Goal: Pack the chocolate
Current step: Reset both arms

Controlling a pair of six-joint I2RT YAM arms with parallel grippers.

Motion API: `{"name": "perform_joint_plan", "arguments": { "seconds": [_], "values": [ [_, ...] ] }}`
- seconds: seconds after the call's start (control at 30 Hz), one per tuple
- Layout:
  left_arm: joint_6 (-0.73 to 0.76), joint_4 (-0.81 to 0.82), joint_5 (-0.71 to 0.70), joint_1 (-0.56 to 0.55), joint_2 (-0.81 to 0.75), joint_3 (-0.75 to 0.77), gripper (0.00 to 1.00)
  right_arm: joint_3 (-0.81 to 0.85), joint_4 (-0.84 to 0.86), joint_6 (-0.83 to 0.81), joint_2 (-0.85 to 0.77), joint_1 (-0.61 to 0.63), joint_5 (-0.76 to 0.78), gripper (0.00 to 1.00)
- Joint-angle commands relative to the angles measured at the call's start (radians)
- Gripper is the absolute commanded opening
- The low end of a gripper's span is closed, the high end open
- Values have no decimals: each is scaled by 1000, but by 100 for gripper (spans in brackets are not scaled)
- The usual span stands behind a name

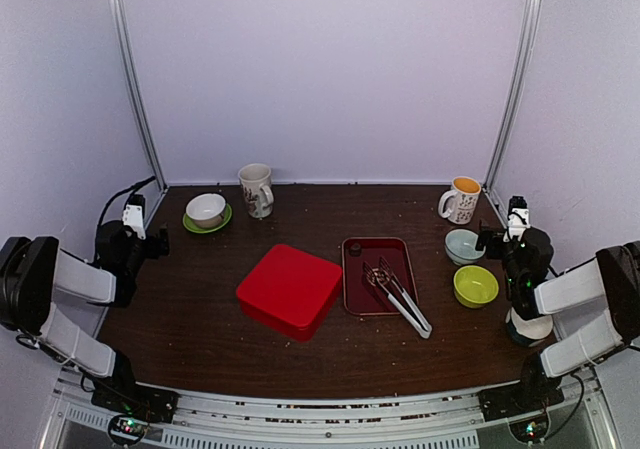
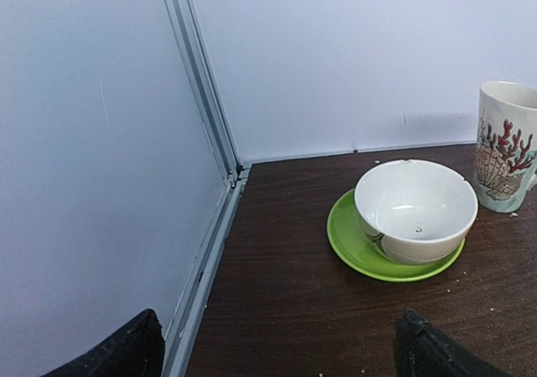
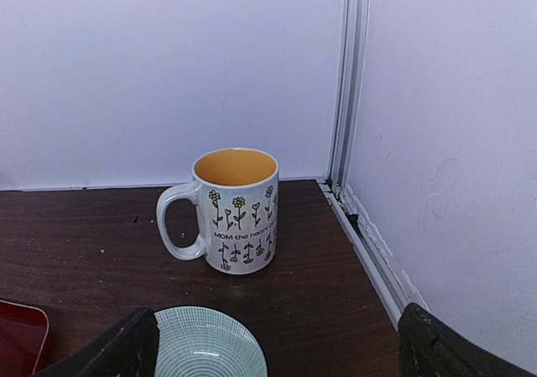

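Both hands are parked wide at the sides of the desk (image 1: 200,309), and nothing is held in either. The left hand (image 2: 273,356) is spread fully apart and aimed at the white bowl (image 2: 415,209) on its green saucer (image 2: 352,247) near the far left corner. The right hand (image 3: 277,352) is spread just as wide, empty, and aimed at the flowered mug (image 3: 235,209), with the pale blue bowl (image 3: 205,343) just beneath it.

Now the chocolate (image 1: 355,250): only one small dark lump can be made out. It sits in the far left corner of the dark red tray (image 1: 352,297) at mid-desk, near the metal tongs (image 1: 400,297) that lie across that tray. Whether more pieces are there cannot be told from overhead. The red box (image 1: 290,287) is shut, just left of the tray.

The piece is judged very light and stiff, but easily dented or smeared, and small enough to slip out of wide fingers. A gentle pinch across its sides, low down, would be called for, and the tongs look suited to that.

The chocolate lies well apart from both hands, toward the middle of the desk. It is nearer the right hand and is seen in neither wrist view.
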Motion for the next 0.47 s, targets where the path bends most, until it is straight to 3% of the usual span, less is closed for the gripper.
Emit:
{"name": "perform_joint_plan", "arguments": {
  "seconds": [0.0,0.43],
  "values": [
    [-8,63,3,8,0,-5,98,2,27,2,1,-5,-10,100],
    [-8,59,3,7,1,-3,98,1,27,2,1,-5,-10,100]
  ]
}}
